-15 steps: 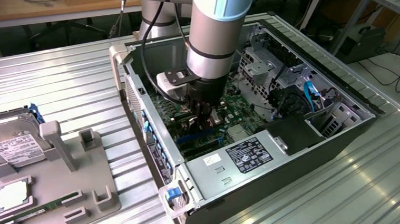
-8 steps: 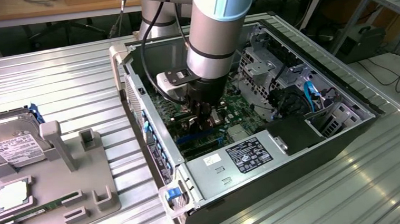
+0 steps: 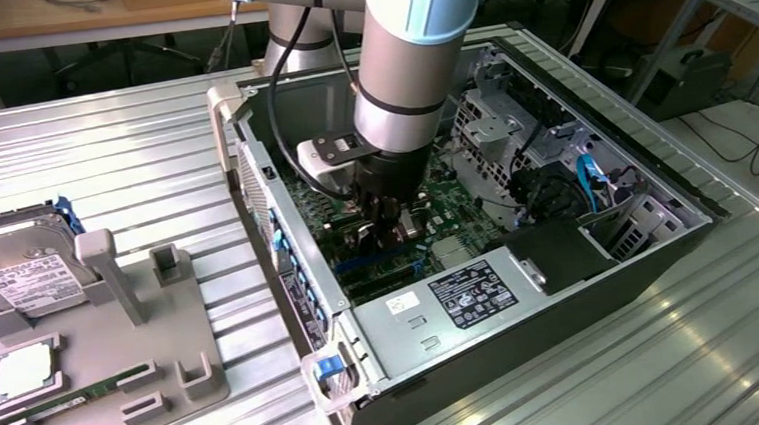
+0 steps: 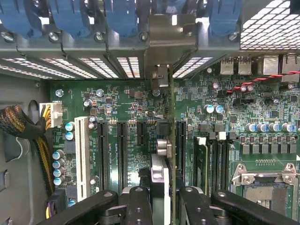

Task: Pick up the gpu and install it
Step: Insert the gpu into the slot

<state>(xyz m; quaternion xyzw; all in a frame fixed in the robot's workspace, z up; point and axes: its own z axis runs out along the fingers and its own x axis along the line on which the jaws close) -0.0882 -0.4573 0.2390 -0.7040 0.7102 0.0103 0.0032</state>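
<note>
One claw [image 4: 167,208] clamped on gpu [image 4: 170,122], upright over motherboard [image 4: 117,101], power-supply label [image 3: 472,294] unreadable

Green motherboard [image 4: 126,105], blue latches [image 4: 70,18], white slot [image 4: 82,159], black claw [image 4: 167,194], gpu [image 4: 169,42] with silvery bracket, ribbed silver table [image 3: 121,140]

Arm [image 3: 410,80] angled down, fingers [image 4: 139,206] apparently clamped

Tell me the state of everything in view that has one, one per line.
Black metal computer case: on its side, panel off, open.
Thin black gpu card: held on edge over the green motherboard.
Black two-fingered gripper: shut on the gpu card.
Silver white-labelled hard drive: resting in the grey holder.
</note>
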